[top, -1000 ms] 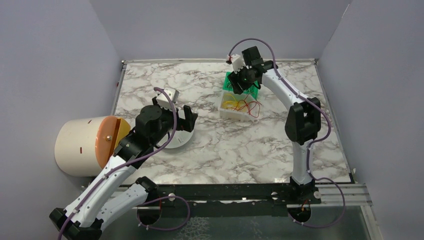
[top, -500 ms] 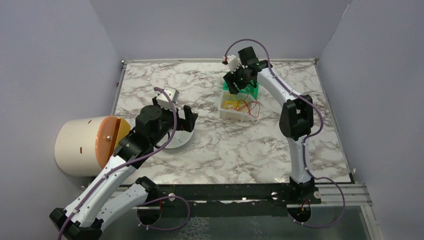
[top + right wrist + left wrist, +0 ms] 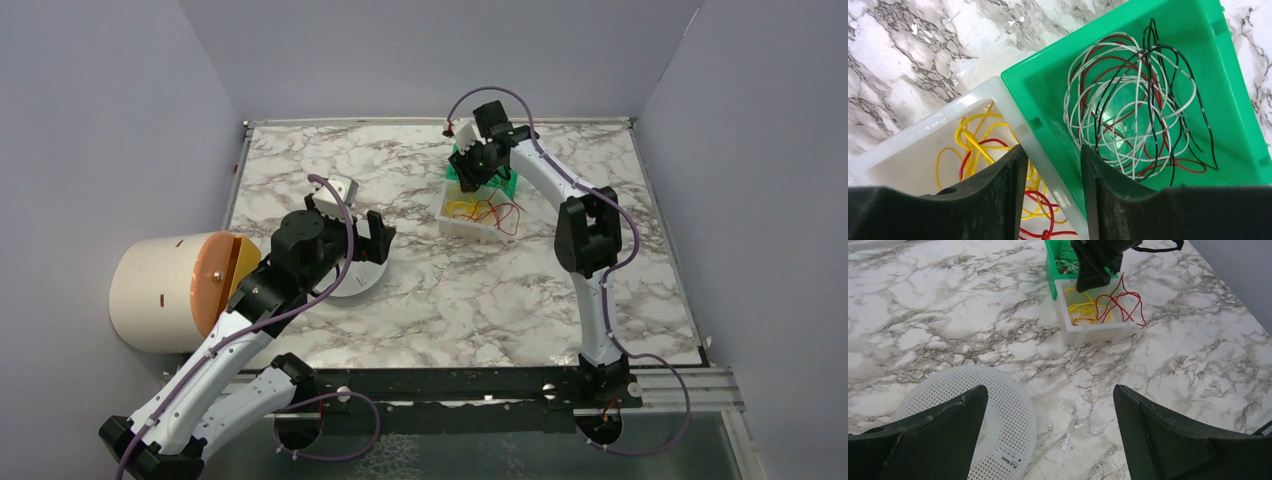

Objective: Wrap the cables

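Observation:
The thin red wire (image 3: 503, 213) lies tangled with yellow wires in a white bin (image 3: 449, 223), with loops spilling over its right edge. It also shows in the left wrist view (image 3: 1122, 301) and the right wrist view (image 3: 1042, 199). My right gripper (image 3: 477, 176) hovers over the shared wall of the white bin (image 3: 908, 137) and a green bin (image 3: 1233, 100). Its jaws (image 3: 1051, 150) stand partly open and hold nothing. My left gripper (image 3: 373, 243) is wide open and empty (image 3: 1049, 390), high over a white perforated disc (image 3: 998, 405).
The green bin (image 3: 458, 161) holds several white, black and red wires. A large white drum with an orange face (image 3: 170, 290) lies at the left edge of the table. The perforated disc (image 3: 352, 284) lies beside the left arm. Walls enclose the table.
My right gripper has moved a little lower over the two bins. The left arm has not moved.

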`<state>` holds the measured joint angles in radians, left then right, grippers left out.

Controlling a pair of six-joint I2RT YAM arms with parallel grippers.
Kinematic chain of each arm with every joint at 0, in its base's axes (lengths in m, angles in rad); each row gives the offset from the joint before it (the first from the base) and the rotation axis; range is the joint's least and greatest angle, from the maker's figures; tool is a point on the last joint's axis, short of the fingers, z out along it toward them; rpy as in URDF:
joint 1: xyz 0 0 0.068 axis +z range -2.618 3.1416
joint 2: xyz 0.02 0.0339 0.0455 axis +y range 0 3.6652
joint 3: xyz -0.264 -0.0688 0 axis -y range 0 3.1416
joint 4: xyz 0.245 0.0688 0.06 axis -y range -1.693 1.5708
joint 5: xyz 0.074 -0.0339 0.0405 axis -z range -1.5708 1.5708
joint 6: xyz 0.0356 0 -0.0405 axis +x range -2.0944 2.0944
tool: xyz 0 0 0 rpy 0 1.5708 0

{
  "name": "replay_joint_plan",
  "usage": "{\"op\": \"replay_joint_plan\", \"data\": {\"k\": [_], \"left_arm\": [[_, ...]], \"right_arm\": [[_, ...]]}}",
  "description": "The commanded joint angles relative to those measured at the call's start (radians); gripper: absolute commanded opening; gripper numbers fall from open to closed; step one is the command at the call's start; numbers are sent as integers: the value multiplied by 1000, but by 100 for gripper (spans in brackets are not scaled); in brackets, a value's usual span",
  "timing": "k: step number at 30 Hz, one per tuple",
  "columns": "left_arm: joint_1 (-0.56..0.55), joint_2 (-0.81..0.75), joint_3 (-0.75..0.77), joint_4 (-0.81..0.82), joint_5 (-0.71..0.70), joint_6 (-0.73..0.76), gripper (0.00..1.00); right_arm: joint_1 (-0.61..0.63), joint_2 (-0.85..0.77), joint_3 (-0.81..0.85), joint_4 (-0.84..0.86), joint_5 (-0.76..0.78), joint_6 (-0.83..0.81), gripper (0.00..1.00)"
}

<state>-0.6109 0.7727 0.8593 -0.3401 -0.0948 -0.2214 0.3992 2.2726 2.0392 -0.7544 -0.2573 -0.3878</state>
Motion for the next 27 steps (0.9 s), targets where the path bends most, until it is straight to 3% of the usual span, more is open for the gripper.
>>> {"op": "replay_joint_plan", "data": {"k": [1, 5, 14, 19, 27], "left_arm": [[-3, -5, -8, 8, 15, 10, 99], [-3, -7, -9, 8, 13, 11, 99], [-3, -9, -9, 7, 12, 11, 99], [-3, -13, -9, 6, 5, 13, 99], [-3, -4, -8, 5, 5, 11, 99]], "right_arm": [[1, -13, -49, 20, -22, 15, 42], [3, -33, -99, 41, -23, 28, 26], [2, -136, -235, 155, 80, 181, 6], [2, -239, -359, 279, 203, 346, 1], [2, -347, -537, 463, 427, 608, 1]]}}
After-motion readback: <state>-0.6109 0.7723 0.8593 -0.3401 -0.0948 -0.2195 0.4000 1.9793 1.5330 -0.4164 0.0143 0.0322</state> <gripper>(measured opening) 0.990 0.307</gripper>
